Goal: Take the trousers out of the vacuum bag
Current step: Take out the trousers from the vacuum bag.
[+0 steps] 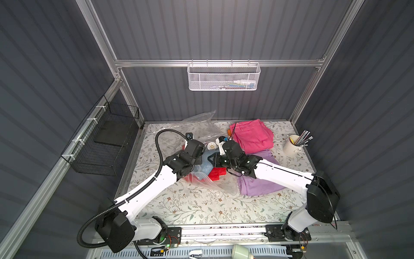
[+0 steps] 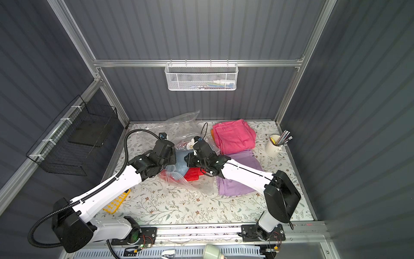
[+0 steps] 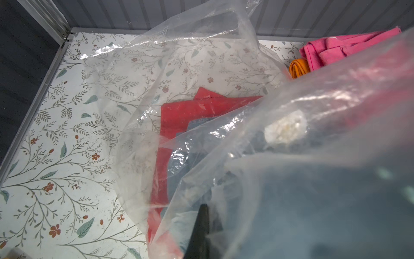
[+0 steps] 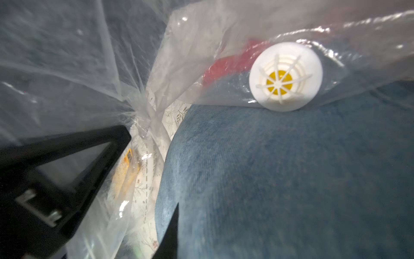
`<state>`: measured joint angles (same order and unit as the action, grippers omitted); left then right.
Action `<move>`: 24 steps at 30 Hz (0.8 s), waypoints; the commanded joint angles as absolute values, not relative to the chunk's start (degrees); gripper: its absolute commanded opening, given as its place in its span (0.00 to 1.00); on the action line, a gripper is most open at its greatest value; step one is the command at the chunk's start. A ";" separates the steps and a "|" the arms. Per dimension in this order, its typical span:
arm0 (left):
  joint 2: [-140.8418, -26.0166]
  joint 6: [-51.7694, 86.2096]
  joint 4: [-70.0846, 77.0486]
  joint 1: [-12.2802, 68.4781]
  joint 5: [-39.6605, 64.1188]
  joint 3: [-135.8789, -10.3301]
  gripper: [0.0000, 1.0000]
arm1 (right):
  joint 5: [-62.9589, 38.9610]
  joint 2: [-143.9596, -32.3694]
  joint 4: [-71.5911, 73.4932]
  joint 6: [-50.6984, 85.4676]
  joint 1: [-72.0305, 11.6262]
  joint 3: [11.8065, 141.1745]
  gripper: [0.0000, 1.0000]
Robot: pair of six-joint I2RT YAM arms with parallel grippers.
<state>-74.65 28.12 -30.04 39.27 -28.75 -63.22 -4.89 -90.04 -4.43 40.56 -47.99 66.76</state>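
The clear vacuum bag (image 1: 197,125) lies crumpled at the table's back left, its white valve disc (image 4: 285,76) turned up. My left gripper (image 1: 201,160) is shut on a bunched fold of the bag (image 3: 246,139) and holds it up. My right gripper (image 1: 211,159) is shut on the light blue trousers (image 4: 291,179) at the bag's mouth; both of its fingers (image 4: 171,233) show. The red trousers (image 3: 190,112) lie partly under the plastic. Out on the table are the hot pink trousers (image 1: 253,136), the lilac trousers (image 1: 257,186) under my right arm, and the orange trousers (image 3: 298,67) beneath the pink.
A white cup of pens (image 1: 292,145) stands at the right edge of the table. On the back wall hangs a white mesh basket (image 1: 224,76), and a black wire basket (image 1: 105,139) on the left wall. A yellow grid (image 2: 117,200) lies under my left arm.
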 commanded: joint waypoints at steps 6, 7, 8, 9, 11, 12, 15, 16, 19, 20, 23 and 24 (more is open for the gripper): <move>-75.54 27.98 -28.73 38.17 -27.79 -62.22 0.00 | -4.28 -84.18 4.33 42.26 -47.43 65.70 0.01; -75.67 27.86 -28.54 38.14 -27.82 -62.17 0.00 | -3.82 -84.41 4.81 42.90 -48.07 65.20 0.01; -75.67 27.78 -28.45 38.06 -27.79 -62.10 0.00 | -3.59 -84.84 4.94 43.40 -48.61 64.96 0.01; -75.76 27.69 -28.26 37.97 -27.75 -62.14 0.00 | -3.68 -85.37 4.96 43.88 -48.98 64.95 0.00; -75.93 27.69 -28.00 37.80 -27.52 -61.88 0.00 | -4.21 -86.74 5.42 44.84 -49.31 64.87 0.00; -75.95 27.63 -27.86 37.79 -27.44 -61.83 0.00 | -4.30 -87.30 5.66 45.11 -49.22 64.86 0.01; -75.77 27.61 -27.76 37.62 -27.55 -61.09 0.00 | -5.58 -89.61 7.85 44.73 -48.72 64.70 0.01; -75.63 27.53 -27.44 37.56 -27.65 -60.61 0.00 | -6.51 -90.87 8.72 45.01 -48.25 64.69 0.01; -74.86 27.33 -25.92 37.14 -27.73 -58.09 0.00 | -9.01 -94.09 10.19 45.90 -46.43 65.24 0.00; -74.71 27.44 -25.67 36.88 -27.61 -57.39 0.00 | -9.14 -94.93 10.03 45.34 -45.96 65.82 0.00; -75.25 27.94 -24.97 36.30 -27.01 -55.93 0.00 | -11.62 -97.46 11.24 43.70 -43.97 67.49 0.00; -75.76 28.14 -24.96 36.06 -26.54 -55.89 0.00 | -12.32 -98.38 11.02 43.06 -43.34 68.33 0.00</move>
<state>-75.35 28.12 -25.36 36.93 -27.03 -57.08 -10.00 -97.06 5.41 44.95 -45.56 64.79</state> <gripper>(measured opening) 0.046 0.175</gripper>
